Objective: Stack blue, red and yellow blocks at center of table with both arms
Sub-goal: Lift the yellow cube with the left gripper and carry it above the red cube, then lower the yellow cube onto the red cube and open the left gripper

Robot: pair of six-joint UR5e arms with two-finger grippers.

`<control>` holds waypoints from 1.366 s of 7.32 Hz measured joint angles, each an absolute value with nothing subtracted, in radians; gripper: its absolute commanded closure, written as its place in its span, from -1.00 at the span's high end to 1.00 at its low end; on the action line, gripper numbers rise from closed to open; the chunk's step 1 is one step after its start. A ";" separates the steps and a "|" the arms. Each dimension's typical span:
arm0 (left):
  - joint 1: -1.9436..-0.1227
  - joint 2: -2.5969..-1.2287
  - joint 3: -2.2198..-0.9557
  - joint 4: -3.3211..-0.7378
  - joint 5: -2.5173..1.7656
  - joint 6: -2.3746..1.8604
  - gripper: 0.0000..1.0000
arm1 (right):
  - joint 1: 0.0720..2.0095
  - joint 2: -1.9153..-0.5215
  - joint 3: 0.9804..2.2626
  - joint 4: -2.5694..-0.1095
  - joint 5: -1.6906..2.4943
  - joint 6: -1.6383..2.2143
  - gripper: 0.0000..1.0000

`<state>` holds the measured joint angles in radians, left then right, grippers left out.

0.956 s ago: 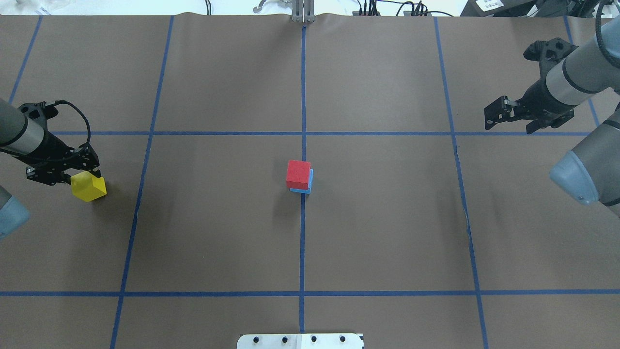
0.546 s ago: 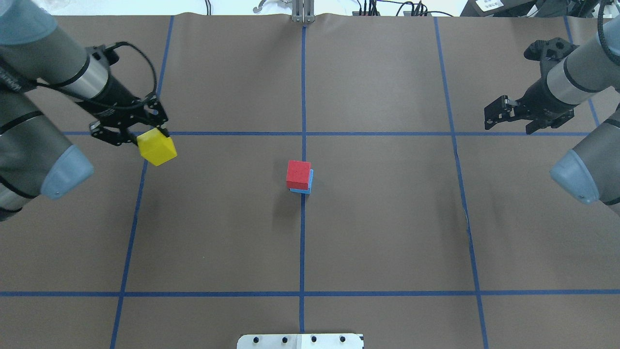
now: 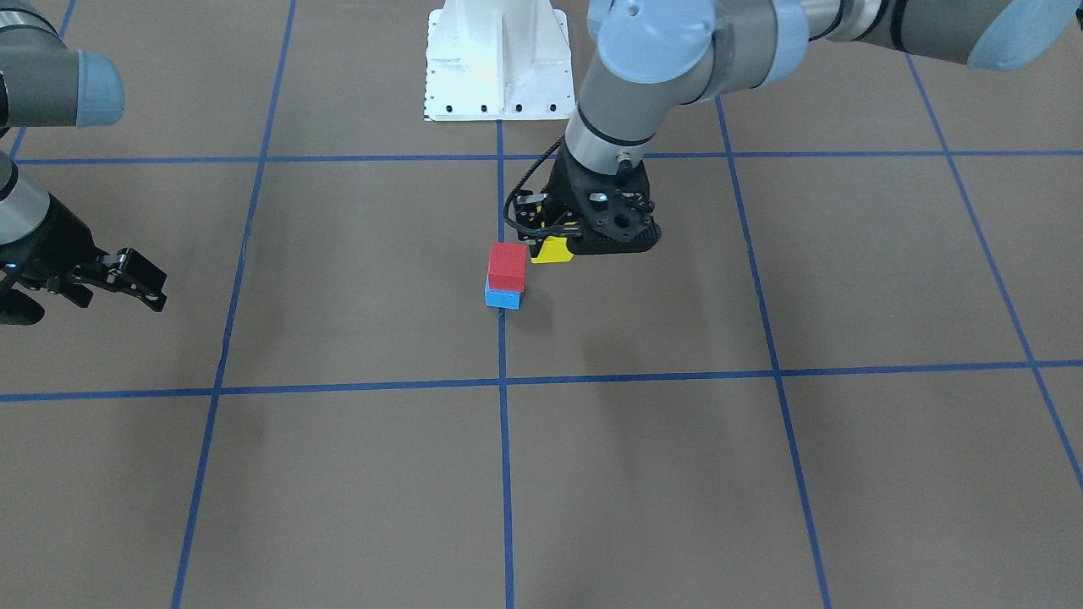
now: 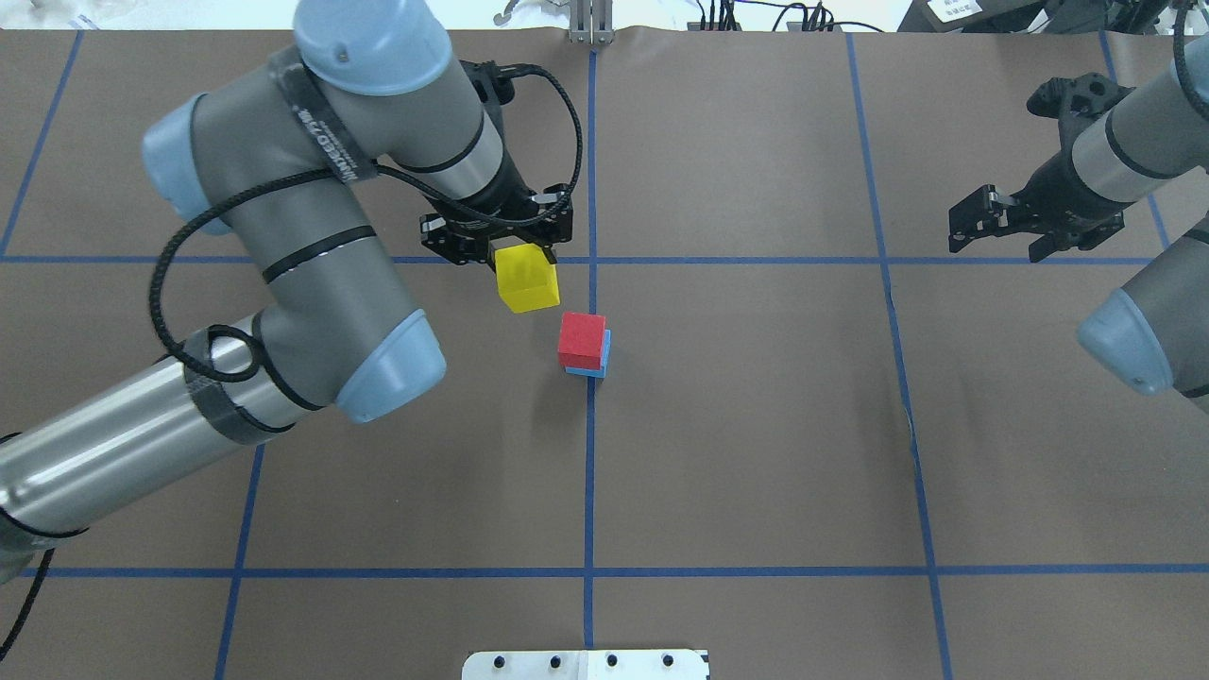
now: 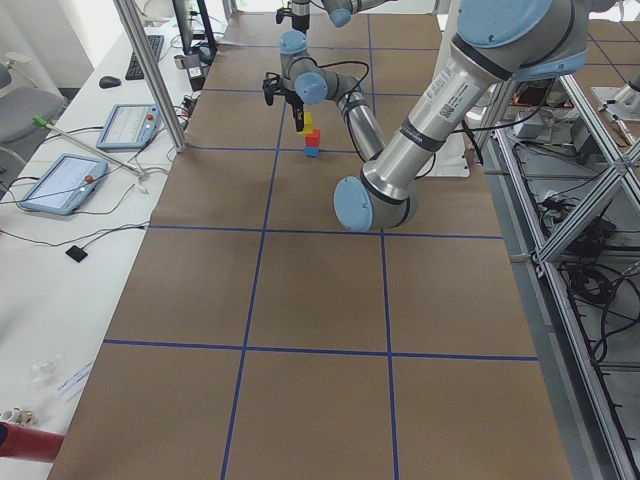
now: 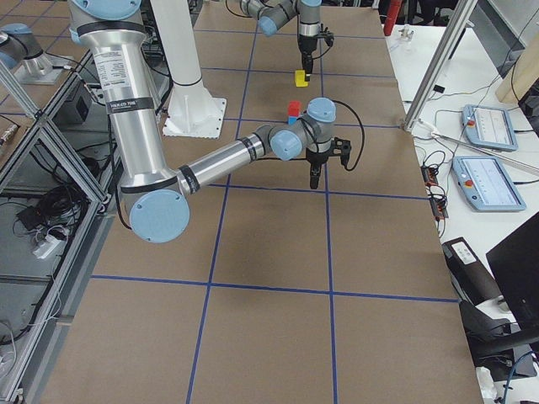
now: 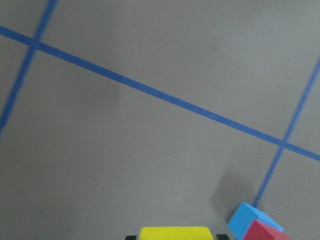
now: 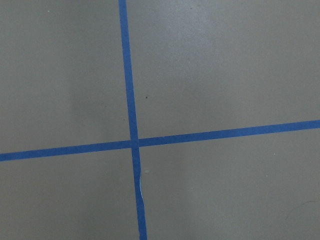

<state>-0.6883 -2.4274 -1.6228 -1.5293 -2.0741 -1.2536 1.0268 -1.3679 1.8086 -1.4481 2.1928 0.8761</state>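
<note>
A red block [image 4: 581,339] sits on a blue block [image 4: 597,366] at the table's center; the stack also shows in the front view, red [image 3: 507,264] on blue [image 3: 503,297]. My left gripper [image 4: 515,255] is shut on the yellow block [image 4: 527,279] and holds it in the air just up and left of the stack; the yellow block also shows in the front view [image 3: 552,249] and the left wrist view [image 7: 175,233]. My right gripper [image 4: 996,227] is open and empty at the far right, also seen in the front view [image 3: 127,279].
The table is brown paper with a blue tape grid [image 4: 591,260]. The robot's white base plate [image 3: 497,59] stands at the near edge. The left arm's elbow [image 4: 378,364] hangs over the table left of the stack.
My left arm has carried the yellow block from the table's left edge rightward, to just beside the red-on-blue stack. The right arm has not moved.
</note>
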 measured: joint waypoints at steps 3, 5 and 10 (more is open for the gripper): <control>-0.647 -2.542 -1.454 -1.520 -2.055 -1.212 -1.00 | 1.026 -1.369 1.805 -1.449 2.195 0.878 1.00; -0.645 -2.559 -1.430 -1.481 -2.054 -1.175 -1.00 | 1.026 -1.370 1.803 -1.450 2.195 0.879 1.00; -0.604 -2.559 -1.420 -1.462 -2.049 -1.170 -1.00 | 1.025 -1.370 1.801 -1.450 2.195 0.879 1.00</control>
